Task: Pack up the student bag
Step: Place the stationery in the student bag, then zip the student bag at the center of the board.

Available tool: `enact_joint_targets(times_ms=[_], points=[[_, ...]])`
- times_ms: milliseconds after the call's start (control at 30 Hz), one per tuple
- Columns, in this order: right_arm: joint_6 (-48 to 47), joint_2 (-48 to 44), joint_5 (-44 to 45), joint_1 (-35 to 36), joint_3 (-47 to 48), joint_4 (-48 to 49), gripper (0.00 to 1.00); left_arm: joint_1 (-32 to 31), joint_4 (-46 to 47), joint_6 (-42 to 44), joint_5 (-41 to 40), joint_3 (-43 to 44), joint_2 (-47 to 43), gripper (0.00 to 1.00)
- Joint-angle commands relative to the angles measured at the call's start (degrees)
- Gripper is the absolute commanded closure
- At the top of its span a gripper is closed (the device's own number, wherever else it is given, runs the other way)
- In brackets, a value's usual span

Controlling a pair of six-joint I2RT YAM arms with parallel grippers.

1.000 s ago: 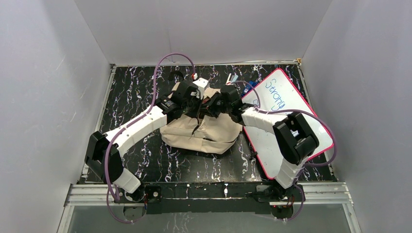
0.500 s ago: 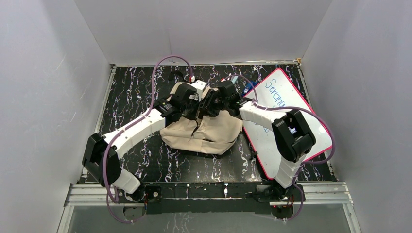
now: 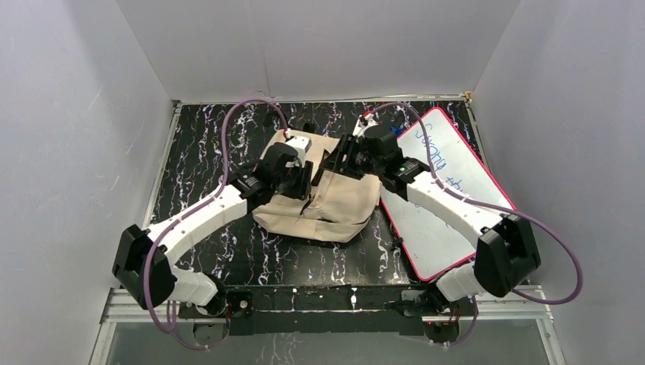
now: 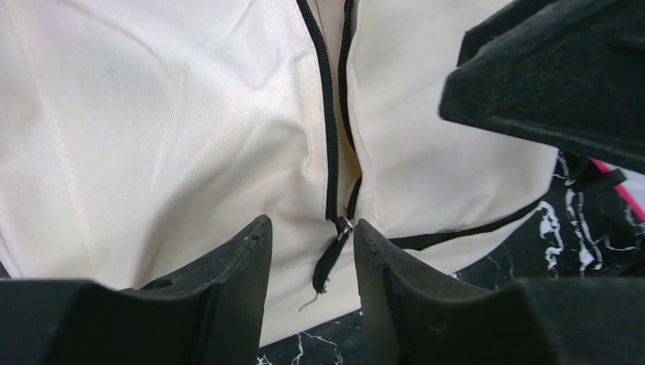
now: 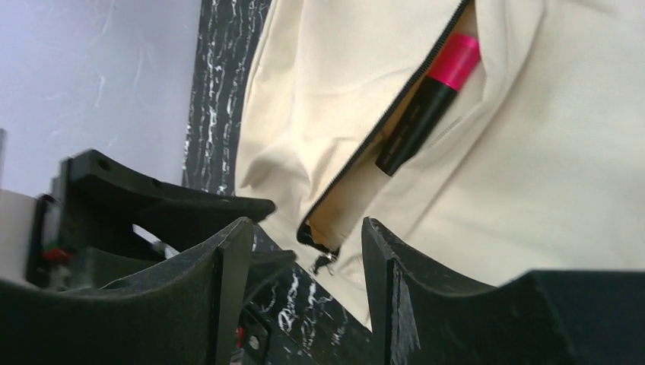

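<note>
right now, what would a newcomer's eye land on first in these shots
The cream student bag sits slumped on the black marbled table. To its right lies a pink-framed whiteboard with handwriting, and the right wrist view shows a pink-and-black marker inside the unzipped bag.

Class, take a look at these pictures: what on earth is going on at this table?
The robot's left gripper and right gripper both hover open over a beige student bag lying on the table, holding nothing. A zip pocket gapes with a pink-and-black marker inside. A pink-framed whiteboard lies beside the bag.
</note>
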Motion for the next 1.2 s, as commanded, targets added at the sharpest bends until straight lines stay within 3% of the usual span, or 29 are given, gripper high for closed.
enact_joint_targets(times_ms=[0, 167, 433, 600, 733, 1000, 1167], points=[[-8.75, -4.94, 3.81, -0.26, -3.39, -0.97, 0.37, -0.26, 2.99, -5.55, 0.96, -2.37, -6.25, 0.56], [-16.72, -9.36, 5.17, -0.88, -4.34, -4.79, 0.38, -0.13, 3.23, -14.35, -5.43, -8.14, -12.50, 0.54], [-32.28, -13.61, -5.14, -0.88, -7.20, -1.33, 0.41, -0.05, 2.55, -30.93, -11.29, -19.32, -22.39, 0.53], [-46.67, -17.91, -10.69, 2.75, -17.14, 16.86, 0.45, -0.03, -0.81, -36.72, -13.99, -21.51, -22.23, 0.52], [-67.99, -19.31, -11.75, 10.90, -20.77, 24.35, 0.48, -0.09, -3.02, -38.96, -16.49, -21.67, -21.32, 0.51], [-101.68, -9.88, -7.43, 23.66, -14.64, 13.17, 0.42, 0.08, -3.76, -40.98, -17.34, -23.00, -19.42, 0.51], [-111.53, -4.27, -4.96, 25.14, -12.48, 9.01, 0.42, 0.59, -3.75, -42.40, -16.53, -24.23, -19.54, 0.51]])
